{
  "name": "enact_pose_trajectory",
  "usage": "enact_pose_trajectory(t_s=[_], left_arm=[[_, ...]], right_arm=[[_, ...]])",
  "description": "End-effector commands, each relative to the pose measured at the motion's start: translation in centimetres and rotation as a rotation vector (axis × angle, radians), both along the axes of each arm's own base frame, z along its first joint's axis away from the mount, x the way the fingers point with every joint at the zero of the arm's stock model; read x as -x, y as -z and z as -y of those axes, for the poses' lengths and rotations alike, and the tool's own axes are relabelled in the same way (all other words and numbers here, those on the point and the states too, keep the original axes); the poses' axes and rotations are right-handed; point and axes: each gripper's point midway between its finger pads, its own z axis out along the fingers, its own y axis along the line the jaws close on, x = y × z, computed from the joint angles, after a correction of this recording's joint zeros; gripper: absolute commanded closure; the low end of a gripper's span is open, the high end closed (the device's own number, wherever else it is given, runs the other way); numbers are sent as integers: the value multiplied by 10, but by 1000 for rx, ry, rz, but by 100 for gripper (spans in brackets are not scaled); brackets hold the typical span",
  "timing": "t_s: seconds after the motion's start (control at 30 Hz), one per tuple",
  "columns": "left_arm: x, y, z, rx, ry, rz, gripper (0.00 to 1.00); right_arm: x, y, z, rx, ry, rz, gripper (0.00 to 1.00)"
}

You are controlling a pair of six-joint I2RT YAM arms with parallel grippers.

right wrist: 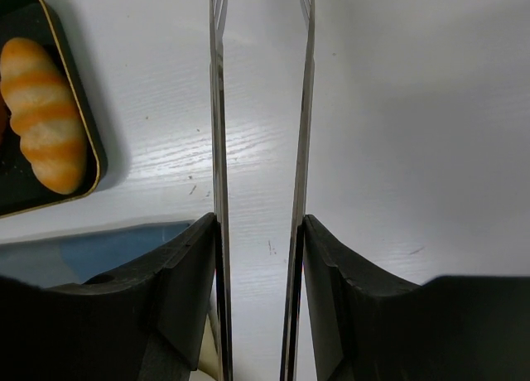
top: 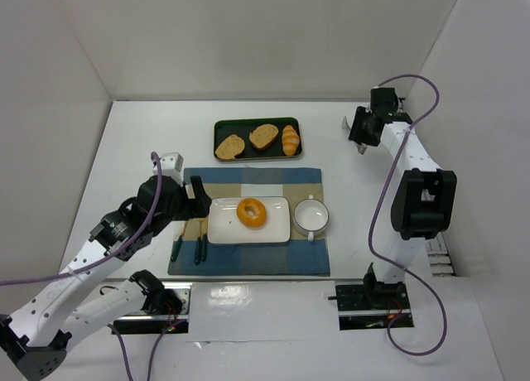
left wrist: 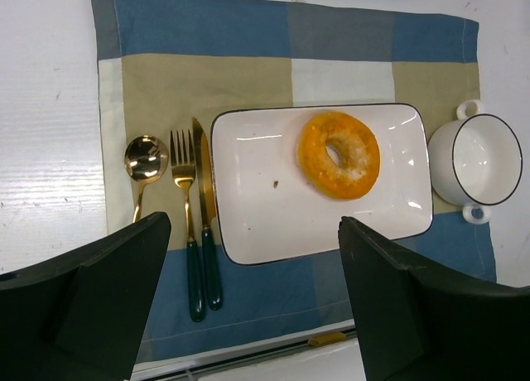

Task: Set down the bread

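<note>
The ring-shaped golden-orange bread point(top: 252, 212) lies on the white rectangular plate point(top: 228, 229), right of its middle. It also shows in the left wrist view point(left wrist: 339, 154) on the plate point(left wrist: 265, 224). My left gripper point(top: 195, 195) is open and empty at the plate's left end; in its own view point(left wrist: 252, 224) the jaws stand wide apart over the plate's near edge. My right gripper point(top: 362, 137) is far off at the back right, holding metal tongs point(right wrist: 217, 108) whose two blades stay apart over bare table point(right wrist: 259, 224).
The plate sits on a blue and tan checked placemat point(top: 248, 261), with a spoon, fork and knife point(left wrist: 199, 232) to its left and a white two-handled cup point(top: 311, 215) to its right. A dark tray point(top: 222, 131) behind holds two toast slices and a croissant-like roll point(top: 290, 139).
</note>
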Motion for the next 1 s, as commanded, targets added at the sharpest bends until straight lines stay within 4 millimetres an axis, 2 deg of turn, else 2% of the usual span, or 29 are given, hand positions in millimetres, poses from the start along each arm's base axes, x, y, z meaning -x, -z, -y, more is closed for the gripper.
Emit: enact_pose_trajectory(t_s=[0.0, 0.17, 0.33, 0.37, 0.47, 0.53, 0.57, 0.63, 0.83, 0.97], left_arm=[[-3, -10, 3, 12, 8, 25, 4], [-6, -9, 3, 7, 1, 27, 4], [-8, -9, 5, 2, 1, 20, 4], [-9, -6, 6, -5, 1, 11, 4], [-12, -6, 5, -15, -2, 17, 4], [-14, -8, 7, -9, -2, 26, 4], [-14, -6, 7, -15, -2, 19, 4], [-16, -8, 8, -9, -2, 26, 4], [-16, -8, 8, -17, 3, 28, 4], [-15, -10, 7, -11, 3, 35, 4]], right_arm=[[-14, -6, -3, -20, -13, 37, 49], [-9, 21, -8, -45, -31, -42, 49], [-1, 31, -13, -63, -55, -84, 51], [9, 45, -13, -65, -54, -122, 51], [13, 52, -21, -54, -67, -131, 51], [25, 65, -30, -45, -85, -176, 51], [32, 73, -28, -35, -77, -201, 51], [33, 76, -37, -33, -98, -201, 51], [50, 92, -43, -29, -102, -258, 51], [52, 96, -41, -22, -97, -277, 51]])
